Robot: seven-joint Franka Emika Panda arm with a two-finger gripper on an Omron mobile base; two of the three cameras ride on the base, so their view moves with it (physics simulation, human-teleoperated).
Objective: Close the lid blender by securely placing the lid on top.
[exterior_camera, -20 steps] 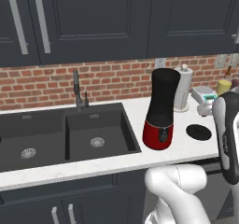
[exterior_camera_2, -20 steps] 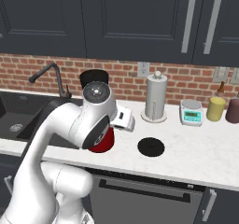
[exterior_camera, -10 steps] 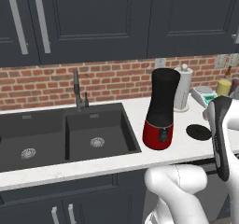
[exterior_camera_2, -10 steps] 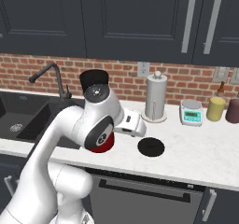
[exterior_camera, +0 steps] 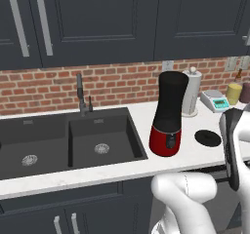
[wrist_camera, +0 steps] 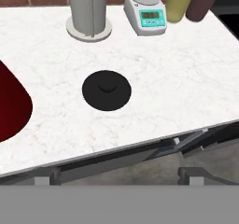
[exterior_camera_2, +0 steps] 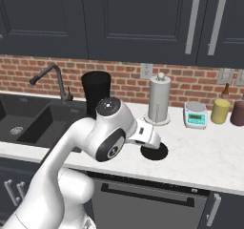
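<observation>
Blender: the tall black cylindrical blender jar on its rounded glossy red base (exterior_camera: 169, 116) is standing upright on the white marbled counter (wrist_camera: 177, 73), just right of the dark double sink (exterior_camera: 63, 143). Its top is sitting open, with no cap on it. In the hand view only a curve of the red base (wrist_camera: 11, 111) is showing at the left edge.

Lid: the small flat round black lid with a raised centre (wrist_camera: 106, 89) is lying flat on the counter, apart from the blender and to its right (exterior_camera: 208, 137). In the right base view it is partly hiding behind the arm's hand (exterior_camera_2: 156, 152).

Gripper: the two-finger gripper is hanging above the counter's front edge, looking down at the lid. Its jaws are standing wide apart and are holding nothing; the fingertips themselves are not clearly showing.

Paper-towel roll: the white upright paper-towel roll on its round stand (exterior_camera_2: 159, 99) is standing behind the lid, near the brick wall.

Scale: the white-and-teal kitchen scale (wrist_camera: 145, 12) is sitting just right of the roll.

Containers: a yellow cylindrical container (exterior_camera_2: 220, 111) and a dark red one (exterior_camera_2: 237, 112) are standing side by side right of the scale.
</observation>
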